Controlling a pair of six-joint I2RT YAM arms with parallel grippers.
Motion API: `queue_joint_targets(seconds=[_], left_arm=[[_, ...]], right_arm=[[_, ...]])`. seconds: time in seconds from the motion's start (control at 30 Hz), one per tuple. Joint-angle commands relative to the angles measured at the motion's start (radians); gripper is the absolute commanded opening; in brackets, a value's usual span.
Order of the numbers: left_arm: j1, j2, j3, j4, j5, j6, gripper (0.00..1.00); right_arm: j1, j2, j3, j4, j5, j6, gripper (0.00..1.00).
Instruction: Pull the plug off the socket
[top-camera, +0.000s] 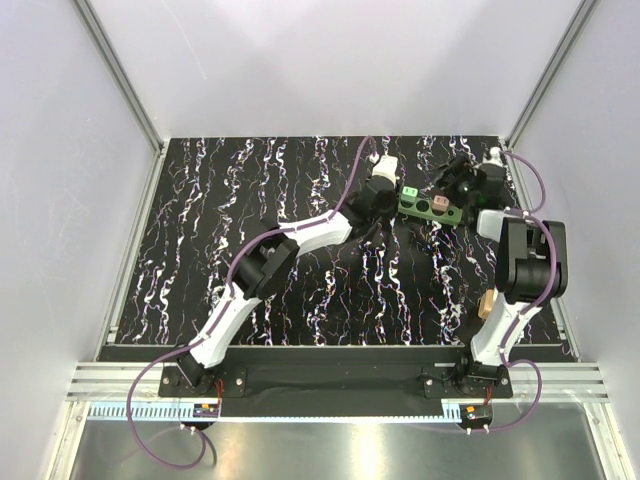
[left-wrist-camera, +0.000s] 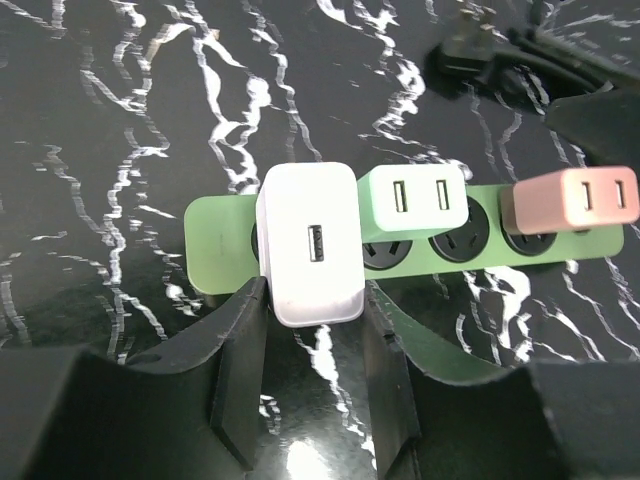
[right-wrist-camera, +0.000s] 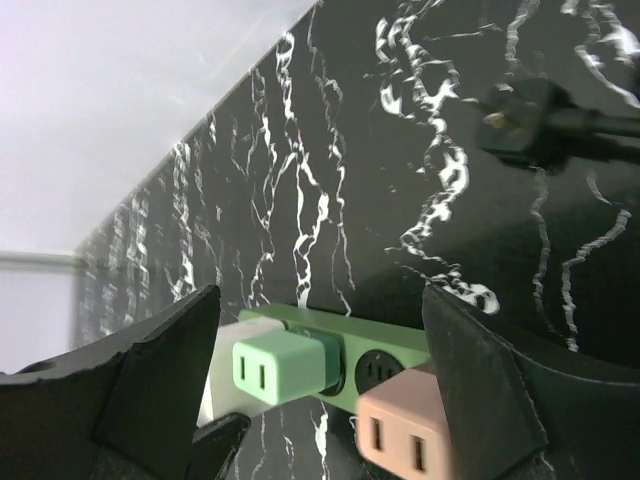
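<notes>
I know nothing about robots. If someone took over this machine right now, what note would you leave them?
Left gripper: fingers against both sides of the white charger, apparently gripping it.
Right gripper: open, straddling the other end of the green power strip.
Things: the strip lies flat on the table. The white charger, mint plug and pink plug all sit in it.
Done: left arm in position.
Left: steady the strip and pull the plug out. Nothing is unplugged yet.

The left gripper (left-wrist-camera: 312, 365) clamps the white plug (left-wrist-camera: 310, 240) by its sides; the right gripper (right-wrist-camera: 320, 315) gapes wide near that plug.
</notes>
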Motion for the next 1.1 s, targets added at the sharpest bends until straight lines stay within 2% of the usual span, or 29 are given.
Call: queue_joint_targets(seconds=[0.0,0.1,0.27,0.4,0.43,0.6,0.67,0.7,0.8,0.83,0.9,1.07], left_arm=[[0.004,-0.046,0.039,0.040,0.008,-0.020,0.12],[0.004,-0.045,0.048,0.040,0.002,-0.011,0.12],[0.004,-0.061,0.033,0.043,-0.005,-0.003,0.12],[0.004,-0.107,-0.024,0.046,-0.021,0.004,0.12],[0.004,-0.127,-0.045,0.054,-0.024,0.010,0.12],[0.004,-0.172,-0.100,0.083,-0.015,0.026,0.13],[0.004,-0.172,-0.107,0.083,-0.012,0.023,0.13],[0.004,-0.172,-0.107,0.086,-0.010,0.021,0.13],[0.004,-0.175,-0.110,0.088,-0.005,0.023,0.13],[0.004,-0.178,-0.113,0.089,-0.005,0.026,0.13],[0.004,-0.183,-0.116,0.095,-0.013,0.041,0.14],[0.007,-0.181,-0.113,0.098,-0.025,0.055,0.14]], right_arm=[[0.070,-0.091,0.108,-0.227,0.095,-0.166,0.88],[0.085,-0.096,0.183,-0.373,0.141,-0.208,0.88],[0.100,-0.140,0.248,-0.492,0.181,-0.257,0.88],[0.123,-0.136,0.334,-0.677,0.176,-0.318,0.80],[0.125,-0.138,0.354,-0.693,0.176,-0.324,0.77],[0.198,-0.136,0.372,-0.796,0.202,-0.343,0.29],[0.209,-0.138,0.363,-0.802,0.216,-0.351,0.27],[0.217,-0.138,0.360,-0.803,0.224,-0.355,0.21],[0.243,-0.122,0.378,-0.820,0.244,-0.361,0.13],[0.249,-0.101,0.386,-0.831,0.255,-0.364,0.06],[0.252,-0.081,0.409,-0.863,0.291,-0.364,0.00],[0.257,-0.021,0.440,-0.903,0.307,-0.361,0.00]])
